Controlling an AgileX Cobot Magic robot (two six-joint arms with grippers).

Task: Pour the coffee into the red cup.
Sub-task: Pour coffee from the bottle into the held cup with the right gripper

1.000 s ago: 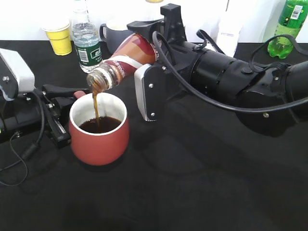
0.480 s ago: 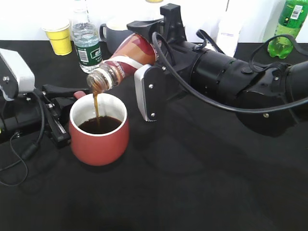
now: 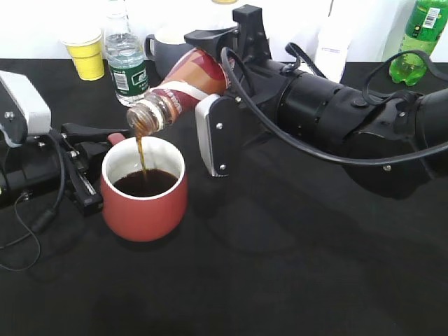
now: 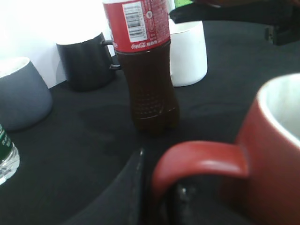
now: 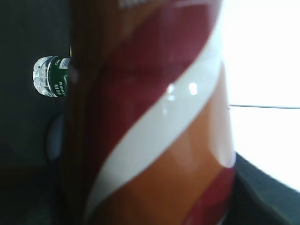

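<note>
My right gripper (image 3: 210, 77) is shut on the coffee bottle (image 3: 178, 87) and holds it tilted, mouth down to the left over the red cup (image 3: 145, 198). A thin brown stream falls from the mouth into the cup, which holds dark coffee. The bottle's orange, red and white label fills the right wrist view (image 5: 154, 131). My left gripper (image 3: 94, 157) is shut on the red cup's handle (image 4: 201, 161) at the cup's left. The cup's red wall and white rim show in the left wrist view (image 4: 272, 154).
A yellow paper cup (image 3: 85, 52), a water bottle (image 3: 126, 59) and a dark mug (image 3: 162, 50) stand at the back left. A green soda bottle (image 3: 418, 35) stands at the back right. The left wrist view shows a cola bottle (image 4: 145, 65), a white mug (image 4: 187, 51), a black mug (image 4: 86, 61) and a grey-blue mug (image 4: 21, 93).
The coffee keeps streaming into the red cup and its level has risen slightly. Neither arm has visibly moved.
</note>
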